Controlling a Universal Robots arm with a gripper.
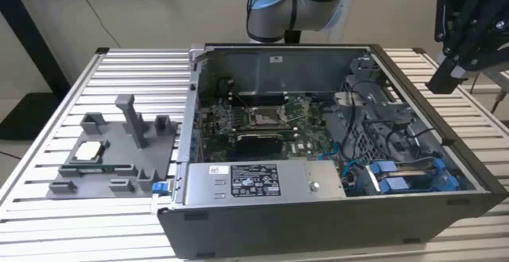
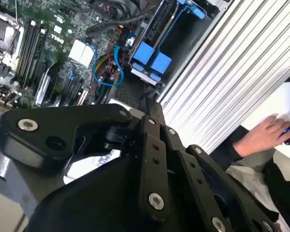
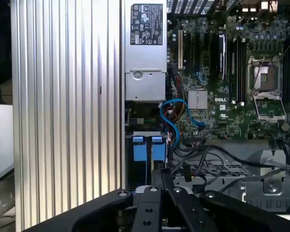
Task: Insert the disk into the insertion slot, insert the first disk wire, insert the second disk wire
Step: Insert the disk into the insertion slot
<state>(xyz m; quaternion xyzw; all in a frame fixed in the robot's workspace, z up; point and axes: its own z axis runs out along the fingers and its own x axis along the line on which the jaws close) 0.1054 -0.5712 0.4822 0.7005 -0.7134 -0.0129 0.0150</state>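
- The disk [image 1: 404, 184] lies low in the open computer case [image 1: 334, 226], at the corner towards the exterior view's right, next to the power supply [image 1: 254, 181]; we judge it already sits in the insertion slot [image 3: 144, 135] of the drive cage [image 1: 362, 138], with its two blue tabs facing out in the first wrist view.
- We expect the disk to be stiff and fairly light, with a solid metal body; the blue plastic rails will flex a little and give the better grip, so we would take hold across the rails or at the tabs, not on the bare flat face, which is smooth and likely slippery; the connector edge is fragile and should be left alone.
- A blue wire [image 3: 170, 121] loops over the motherboard [image 3: 222, 96] close to the tabs, and black cables [image 3: 217, 157] run across the cage; these are soft and springy, best taken at the plug; we cannot tell whether either one is plugged into the disk.
- The end effector [image 1: 444, 83] hangs above the slatted table [image 1: 47, 214], outside the case on the exterior view's right, well apart from the disk; its fingers [image 3: 158, 179] look clenched together in the first wrist view, with nothing between them; it touches nothing.
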